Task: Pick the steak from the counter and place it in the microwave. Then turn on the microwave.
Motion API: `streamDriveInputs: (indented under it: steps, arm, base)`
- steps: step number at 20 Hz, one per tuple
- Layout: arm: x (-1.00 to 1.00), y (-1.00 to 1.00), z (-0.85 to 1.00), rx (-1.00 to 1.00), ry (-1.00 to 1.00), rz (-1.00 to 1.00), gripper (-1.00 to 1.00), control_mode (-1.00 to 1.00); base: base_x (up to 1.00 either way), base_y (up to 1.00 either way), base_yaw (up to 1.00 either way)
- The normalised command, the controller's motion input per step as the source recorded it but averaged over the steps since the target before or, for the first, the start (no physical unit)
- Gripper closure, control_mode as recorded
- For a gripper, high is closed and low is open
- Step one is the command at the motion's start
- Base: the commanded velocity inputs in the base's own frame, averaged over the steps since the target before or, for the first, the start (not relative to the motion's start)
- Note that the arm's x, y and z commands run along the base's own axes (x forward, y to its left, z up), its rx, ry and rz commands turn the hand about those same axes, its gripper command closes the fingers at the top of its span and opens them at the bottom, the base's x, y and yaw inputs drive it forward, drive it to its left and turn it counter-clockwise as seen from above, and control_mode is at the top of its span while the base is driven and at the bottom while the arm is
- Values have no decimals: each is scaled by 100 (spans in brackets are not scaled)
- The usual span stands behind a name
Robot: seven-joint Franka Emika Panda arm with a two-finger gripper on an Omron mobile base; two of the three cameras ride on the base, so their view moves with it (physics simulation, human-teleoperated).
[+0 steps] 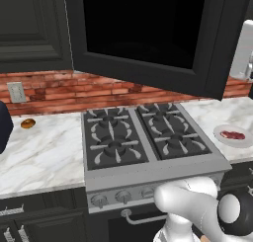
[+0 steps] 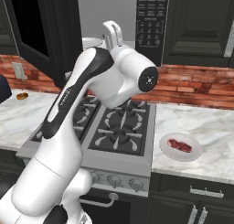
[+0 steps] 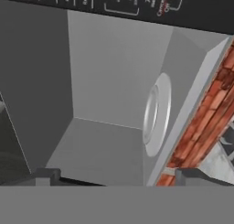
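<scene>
On the far left, a small orange-brown item is lying on the counter, well off from the gripper. The stovetop is sitting below it. The gripper is pointing into the microwave with its jaws standing wide apart and nothing between them; the white round plate is lying just ahead. The microwave door is hanging open. Far down to the right, the steak is resting on a white dish.

A home kitchen: stove below the hand, marble counter, brick backsplash, dark cabinets, microwave ahead.
</scene>
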Motion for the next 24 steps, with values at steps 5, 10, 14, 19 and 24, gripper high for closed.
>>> streamDriveInputs:
  steps: [5, 10, 14, 19, 24]
  arm:
    - [23, 2, -2, 0, 1, 5, -100, -100]
    - [19, 0, -1, 1, 2, 8, -100, -100]
    - [14, 6, -3, 0, 0, 5, -100, -100]
    - [5, 6, -3, 0, 0, 7, -100, -100]
    - [0, 11, -4, 0, 0, 6, -100, -100]
  base:
    - [0, 0, 0]
    - [0, 0, 0]
    - [0, 0, 0]
    - [0, 0, 0]
    - [0, 0, 0]
